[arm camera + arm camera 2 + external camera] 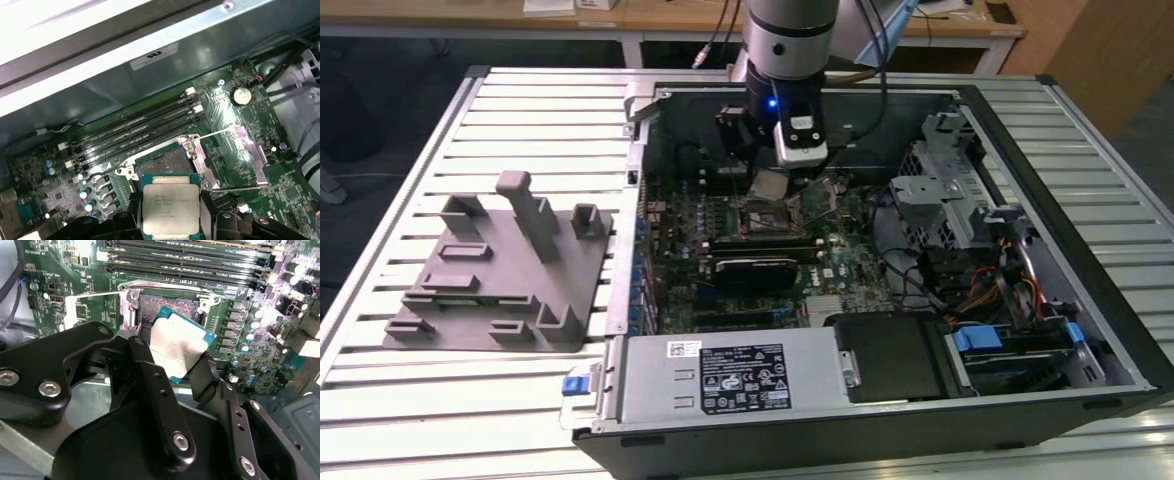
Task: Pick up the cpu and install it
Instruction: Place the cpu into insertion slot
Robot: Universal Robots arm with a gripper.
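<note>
My gripper, jaws closed on two opposite edges of the cpu, holds it above the open socket near the middle of the motherboard; I judge the chip light, stiff and fragile underneath, so its edges are the right place to hold it.

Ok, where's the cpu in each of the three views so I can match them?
Exterior view: cpu held in the end effector, over the socket.
Second wrist view: cpu between the black fingers, socket behind it.
First wrist view: cpu, metal top facing the camera, before the socket.
Shared landmark: the open socket.
</note>
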